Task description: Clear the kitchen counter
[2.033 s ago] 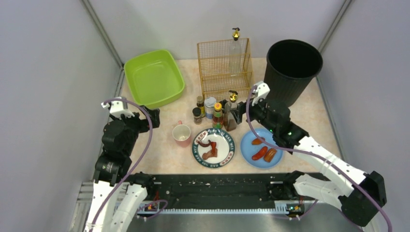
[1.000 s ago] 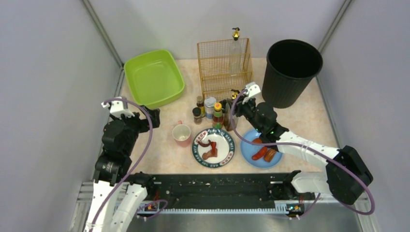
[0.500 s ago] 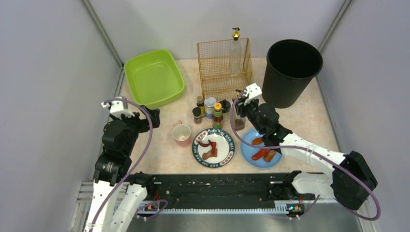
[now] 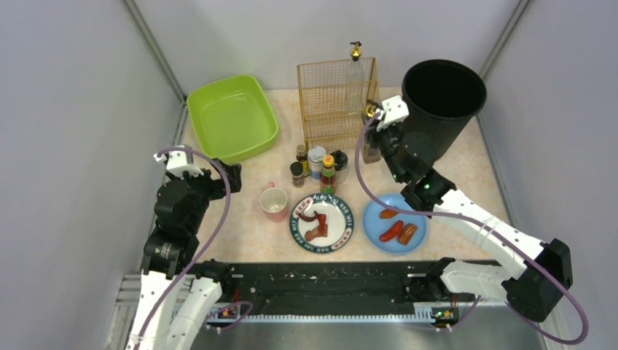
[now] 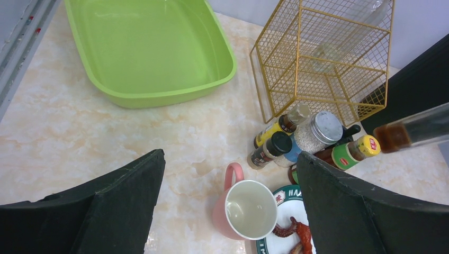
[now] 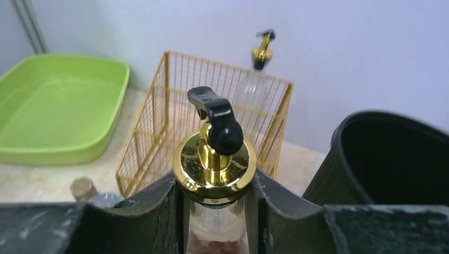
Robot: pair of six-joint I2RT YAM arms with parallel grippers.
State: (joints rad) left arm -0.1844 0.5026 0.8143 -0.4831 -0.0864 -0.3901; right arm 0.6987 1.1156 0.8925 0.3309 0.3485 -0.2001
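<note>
Top external view shows the kitchen counter [image 4: 477, 171], a pale beige marbled tabletop, filling the middle of the scene from the arms' bases at the near edge to the far wall. Above its far right part, the right gripper [image 6: 214, 211] is closed partway around the neck of a clear glass pump bottle with a gold collar and black spout [image 6: 214, 159]. The bottle stands upright between the jaws, with dark liquid in its base, and appears clear of the surface. A gold wire rack [image 4: 337, 102] lies just left of the held bottle, with a second pump bottle [image 4: 355, 76] at its far side. A black round bin [image 4: 443, 109] sits just to the right. I judge the rack to be the goal, so the move would run leftward. The right arm is much the nearer one. It stretches from the near right corner diagonally to the far middle, its wrist between rack and bin. The left gripper [image 5: 230, 164] hangs wide open and empty at the near left, to the left of a pink mug [image 5: 249, 209].
</note>
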